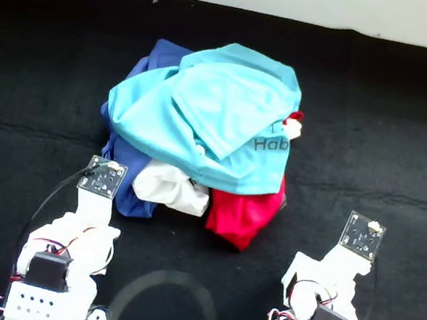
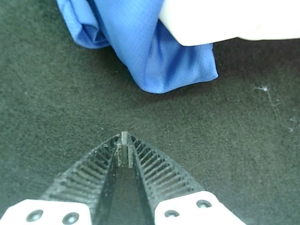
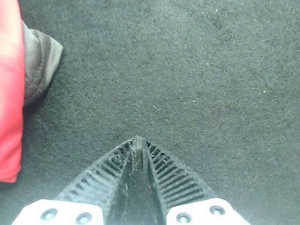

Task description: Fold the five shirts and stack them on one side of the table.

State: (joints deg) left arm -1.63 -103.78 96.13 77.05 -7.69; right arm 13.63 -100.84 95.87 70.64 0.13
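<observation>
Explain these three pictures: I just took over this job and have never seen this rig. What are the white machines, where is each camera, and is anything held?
The white machines are two robot arms, side by side at a black table. The high picture looks down from a fixed camera; the other two come from a camera on each arm's wrist, looking along its hand. The left hand and the right hand are both shut and hold nothing. Heaped unfolded on the table: a light blue shirt on top, with a dark blue shirt, a white shirt and a red shirt beneath. Beside the red one shows some grey cloth.
</observation>
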